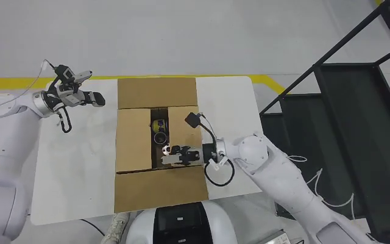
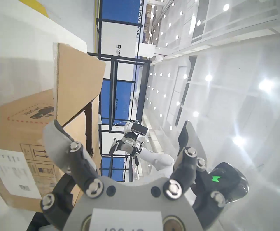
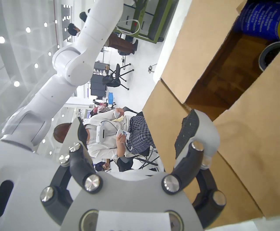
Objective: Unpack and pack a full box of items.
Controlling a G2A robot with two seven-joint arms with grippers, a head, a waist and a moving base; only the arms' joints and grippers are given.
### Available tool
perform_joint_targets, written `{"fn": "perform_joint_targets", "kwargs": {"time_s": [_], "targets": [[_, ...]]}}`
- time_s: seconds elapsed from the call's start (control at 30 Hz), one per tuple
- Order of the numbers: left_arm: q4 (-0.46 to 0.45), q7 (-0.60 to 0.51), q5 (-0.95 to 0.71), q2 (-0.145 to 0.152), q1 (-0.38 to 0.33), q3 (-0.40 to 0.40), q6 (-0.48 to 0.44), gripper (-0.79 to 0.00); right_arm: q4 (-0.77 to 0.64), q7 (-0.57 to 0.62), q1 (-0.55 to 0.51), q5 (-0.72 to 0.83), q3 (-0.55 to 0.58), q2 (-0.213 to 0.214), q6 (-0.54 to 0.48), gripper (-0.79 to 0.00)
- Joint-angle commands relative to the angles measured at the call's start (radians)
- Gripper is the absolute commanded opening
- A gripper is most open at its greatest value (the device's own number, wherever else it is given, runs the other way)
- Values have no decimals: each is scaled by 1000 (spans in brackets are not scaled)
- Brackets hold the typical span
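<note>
Both jaws are spread wide, nothing held.

Top view: the left gripper (image 1: 97, 99) hangs over the white table (image 1: 73, 177), just beside the far left corner of the cardboard box (image 1: 156, 93) and apart from it. The box sits mid-table. Its far and near flaps are folded outward, and its two side flaps lie over the opening with a narrow gap between them. In the gap are a yellow-and-black item (image 1: 158, 125) and a round white-rimmed item (image 1: 162, 138). The right gripper (image 1: 173, 155) is over the near end of that gap.

Left wrist view: the box's labelled side wall is near one finger (image 2: 59, 140), with a flap standing up above it.

Right wrist view: one finger (image 3: 192, 131) is right at the flap edges by the dark opening; can't tell if it touches. A blue container (image 3: 258, 19) lies deep inside the box.
</note>
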Motion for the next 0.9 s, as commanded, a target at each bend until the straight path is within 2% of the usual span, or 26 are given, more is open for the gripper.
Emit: {"fn": "perform_joint_targets", "kwargs": {"time_s": [0.0, 0.17, 0.63, 0.73, 0.87], "targets": [[-36, 1, -1, 16, 27, -17, -1, 0, 44, -30, 48, -9, -49, -16, 32, 0], [-52, 1, -4, 23, 38, -26, -1, 0, 109, -87, 111, -16, -121, -46, 65, 0], [-52, 1, -4, 23, 38, -26, -1, 0, 112, -88, 113, -15, -125, -48, 65, 0], [-110, 1, -13, 23, 66, -29, 39, 0, 108, -103, 104, -21, -126, -49, 65, 0], [-180, 1, 63, 40, 87, -33, 15, 0, 121, -147, 132, -4, -167, -70, 114, 0]]}}
